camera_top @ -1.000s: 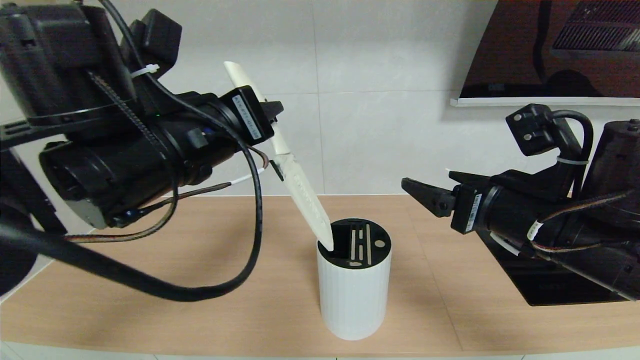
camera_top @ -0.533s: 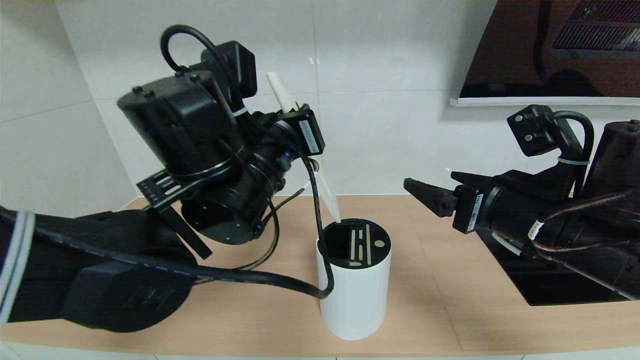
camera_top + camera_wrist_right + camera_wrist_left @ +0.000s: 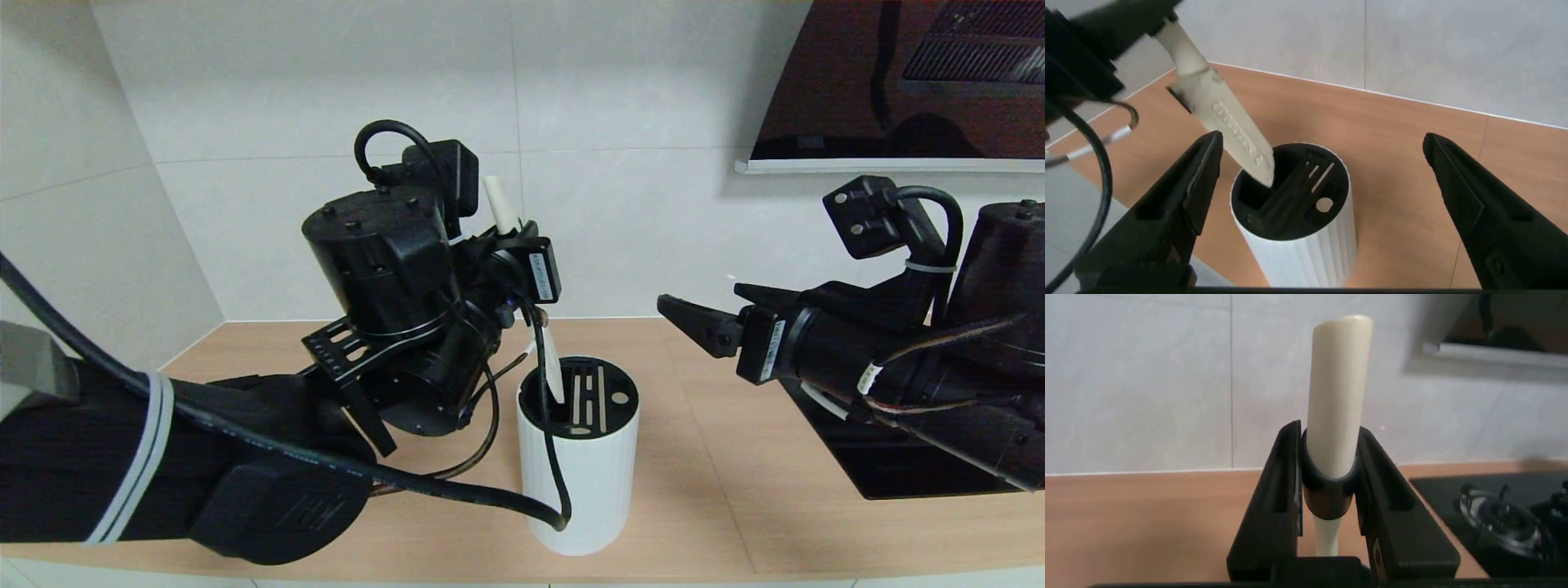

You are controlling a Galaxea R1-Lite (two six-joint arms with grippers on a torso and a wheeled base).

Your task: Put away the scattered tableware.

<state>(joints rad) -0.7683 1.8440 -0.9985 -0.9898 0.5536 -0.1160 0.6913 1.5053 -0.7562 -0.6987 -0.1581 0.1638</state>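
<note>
My left gripper [image 3: 516,245] is shut on the cream handle of a white knife [image 3: 552,369], which points steeply down. In the left wrist view the handle [image 3: 1337,392] stands up between the gripper's [image 3: 1331,453] black fingers. The blade tip [image 3: 1259,167] dips into the wide opening at the left of the black slotted top of a white cylindrical knife holder [image 3: 578,482], also seen in the right wrist view [image 3: 1306,245]. My right gripper [image 3: 700,298] hangs open at top height, to the right of the holder, with nothing between its fingers [image 3: 1192,188].
The holder stands near the front edge of a wooden counter [image 3: 735,498]. A black cooktop [image 3: 849,465] is set into the counter at the right, under a dark range hood [image 3: 890,82]. A tiled wall closes the back and left.
My left arm has swung right and down toward the holder. The knife has turned more upright, and its tip has gone from the holder's left rim into the opening. The right arm has hardly moved.
</note>
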